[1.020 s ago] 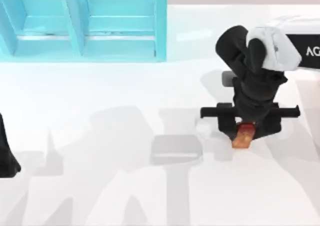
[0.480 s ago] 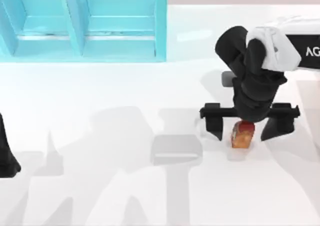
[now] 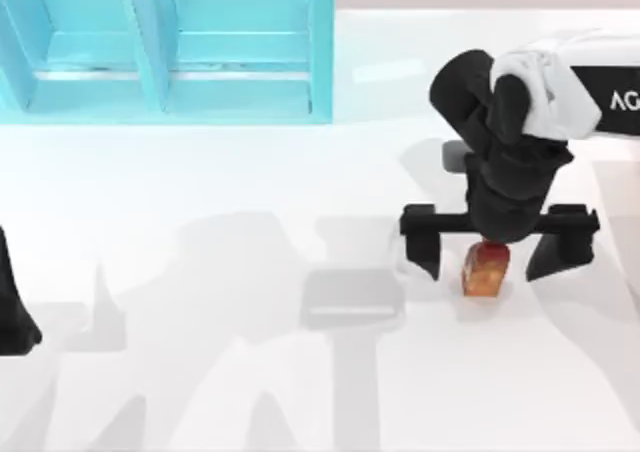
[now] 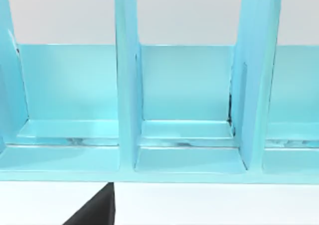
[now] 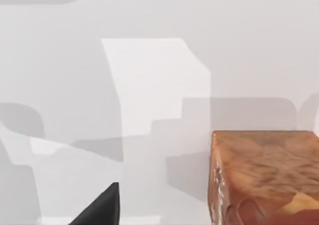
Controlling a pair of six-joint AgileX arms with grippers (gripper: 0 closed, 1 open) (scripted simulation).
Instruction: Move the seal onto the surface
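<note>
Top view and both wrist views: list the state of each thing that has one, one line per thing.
seal: standing on the surface, between the right gripper's fingers, touched by neither.
right gripper: open, fingers spread wide to either side of the seal.
left gripper: parked at the table's left edge.
shelf unit: compartments empty.
surface: bears the seal on its right part.

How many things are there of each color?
Orange-brown: 1, the seal, resting on the table between the open right gripper's fingers.
Turquoise: 1, the shelf at the table's far left.
White: 1, the table.
Black: 2, the right gripper and the left arm parked at the left edge.
Total: 5
</note>
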